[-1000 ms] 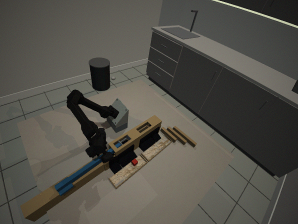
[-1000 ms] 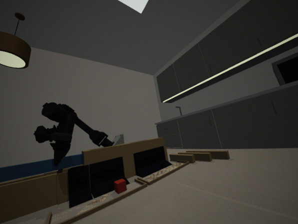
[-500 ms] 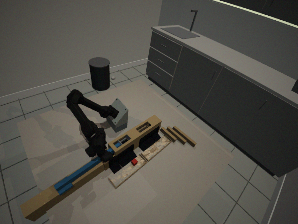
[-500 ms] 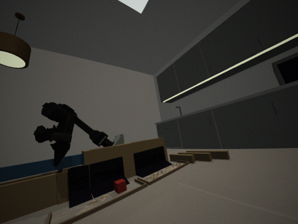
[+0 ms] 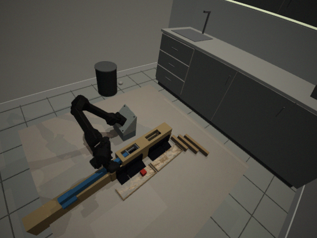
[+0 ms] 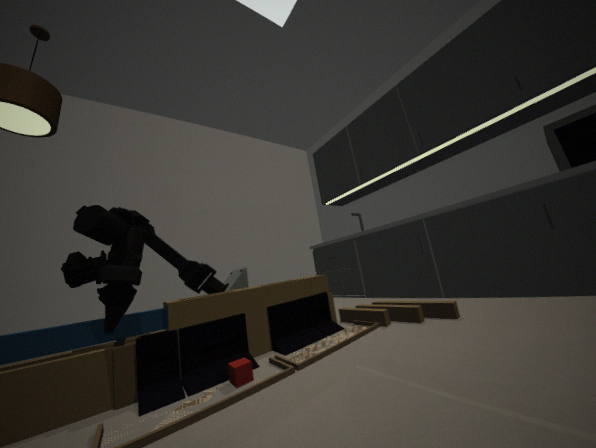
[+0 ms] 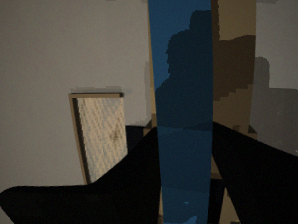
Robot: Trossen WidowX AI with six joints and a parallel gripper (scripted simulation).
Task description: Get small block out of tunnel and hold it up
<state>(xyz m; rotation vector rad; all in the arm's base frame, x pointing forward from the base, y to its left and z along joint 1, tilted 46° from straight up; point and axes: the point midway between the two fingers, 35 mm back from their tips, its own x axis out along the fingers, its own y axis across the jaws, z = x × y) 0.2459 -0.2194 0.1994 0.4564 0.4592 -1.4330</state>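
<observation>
Have pincer (image 5: 113, 168) (image 6: 110, 327) (image 7: 184, 131) part-closed, clamped on blue handle (image 5: 85, 183) (image 6: 45, 340) (image 7: 186, 90); see red block (image 5: 143, 172) (image 6: 241, 373) outside tunnel (image 5: 143, 143) (image 6: 257, 320), in shallow tray (image 5: 123, 197) (image 6: 210, 414), nearer cabinet-side counter (image 5: 191, 202) (image 6: 425, 385) edge than pincer

Can make out only part of the blue handle (image 5: 82, 186) (image 6: 50, 337) (image 7: 185, 75): in the exterior view, cut off by the left edge; in the top view, covered partway by the tool (image 5: 114, 173) (image 6: 110, 329) (image 7: 185, 126). Cannot tell the full shape of the grey piece (image 5: 130, 151) inside the tan tunnel (image 5: 143, 141) (image 6: 250, 310), mostly hidden by the roof. In the exterior view, cannot see the lower part of the grey stand (image 6: 237, 279) (image 5: 128, 119), behind the tunnel, or the left side of the ceiling lamp (image 6: 30, 87), cropped away. In the wrist view, lose the tool's fingers past the bottom edge.
</observation>
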